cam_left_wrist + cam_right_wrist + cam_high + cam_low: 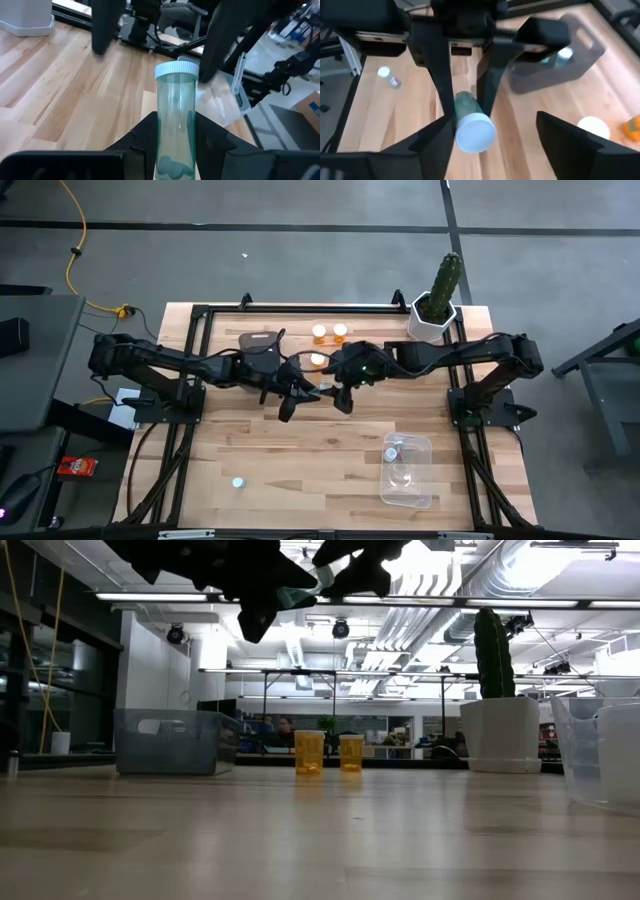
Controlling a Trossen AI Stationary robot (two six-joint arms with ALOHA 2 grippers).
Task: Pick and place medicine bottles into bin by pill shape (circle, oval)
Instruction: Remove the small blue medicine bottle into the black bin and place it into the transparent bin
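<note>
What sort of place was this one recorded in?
Probably an open-plan lab or workshop: a wooden table in a black frame on a grey concrete floor, with exposed ceiling ducts, strip lights and desks behind.

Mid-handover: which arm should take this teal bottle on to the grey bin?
Probably left. The grey bin sits on the left arm's side, and the right end effector is open with the teal bottle's cap between its fingers. The left end effector, gripping it, only needs to keep hold.
</note>
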